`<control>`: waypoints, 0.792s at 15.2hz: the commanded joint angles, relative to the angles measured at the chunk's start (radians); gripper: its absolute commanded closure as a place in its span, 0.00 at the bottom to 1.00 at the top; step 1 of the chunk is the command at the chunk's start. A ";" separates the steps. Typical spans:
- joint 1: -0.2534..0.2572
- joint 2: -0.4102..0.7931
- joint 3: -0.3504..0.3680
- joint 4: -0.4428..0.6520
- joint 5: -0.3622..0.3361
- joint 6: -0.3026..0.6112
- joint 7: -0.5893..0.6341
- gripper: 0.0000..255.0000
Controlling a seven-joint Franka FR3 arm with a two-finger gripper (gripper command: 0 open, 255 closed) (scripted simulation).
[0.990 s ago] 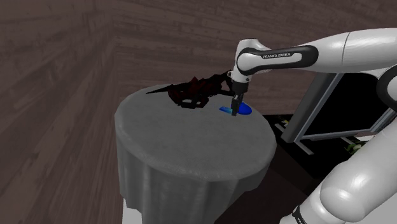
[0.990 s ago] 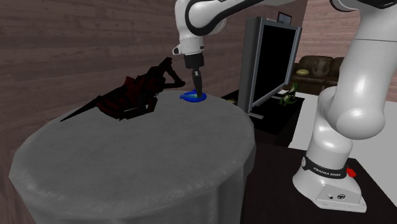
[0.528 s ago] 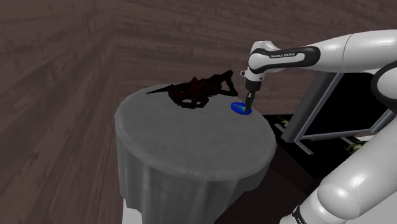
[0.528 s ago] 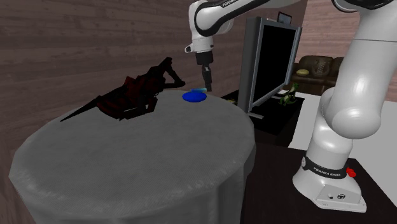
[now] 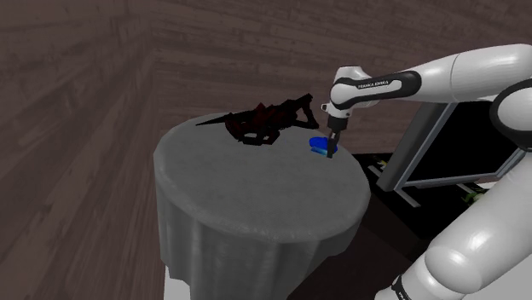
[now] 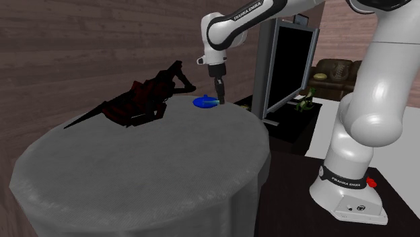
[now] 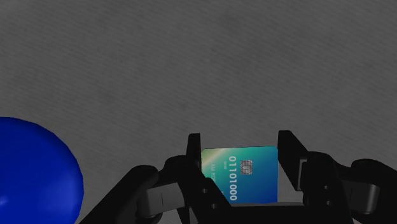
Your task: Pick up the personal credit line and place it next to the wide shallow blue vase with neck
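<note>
Observed gripper [image 7: 240, 150] narrowed to card width, both fingers [image 7: 195, 156] pressing the long edges of the personal credit line [image 7: 245, 175]. Teal-to-blue card with chip and printed digits, face turned to the wrist camera. Nothing else in the grasp.

Located the card in the grip, just beside the blue vase [image 7: 32, 172], over the bare grey cloth [image 7: 191, 63] of the round table [image 5: 256, 196].
- Shoulder view: gripper [image 5: 332, 147] low at the vase's [image 5: 319, 147] side nearer the arm's stand.
- Second exterior view: same reading, gripper [image 6: 219, 96] close to the vase [image 6: 205, 102], on the side away from the dark spiky object [image 6: 141, 101].
- Contact between card's underside and cloth: cannot tell.

Judged step in hand: release next to the vase.

Possible failures from here:
- Tilting. Card held roughly flat, but could tip on opening. A fall toward the vase would leave it leaning on the rim instead of lying beside it.
- Release from too high. Risk of flutter or slide, possibly over the table edge, not far past the vase on this side.
- Descent too deep. Underside jammed into the cloth, then bending or twisting between the pads.
- Sideways drift toward the vase. Finger contact enough to shove so shallow a piece and spoil the placement.
- Uneven opening. Card clinging to one pad and dragged off on retreat.
</note>
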State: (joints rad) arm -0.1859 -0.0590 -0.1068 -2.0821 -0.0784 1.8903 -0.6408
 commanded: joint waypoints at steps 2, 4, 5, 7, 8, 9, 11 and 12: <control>-0.001 0.016 -0.001 -0.024 0.000 0.041 0.000 1.00; -0.001 0.026 -0.002 -0.041 0.001 0.068 0.001 1.00; -0.001 0.031 -0.002 -0.049 0.001 0.081 0.002 1.00; -0.002 0.042 -0.002 -0.065 0.001 0.107 0.003 1.00; -0.002 0.047 -0.002 -0.072 0.001 0.120 0.003 1.00; -0.002 0.053 -0.003 -0.080 0.001 0.133 0.003 1.00; -0.002 0.066 -0.003 -0.094 0.002 0.160 0.004 1.00; -0.003 0.072 -0.003 -0.100 0.002 0.173 0.005 1.00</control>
State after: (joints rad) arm -0.1877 0.0057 -0.1091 -2.1725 -0.0766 2.0452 -0.6358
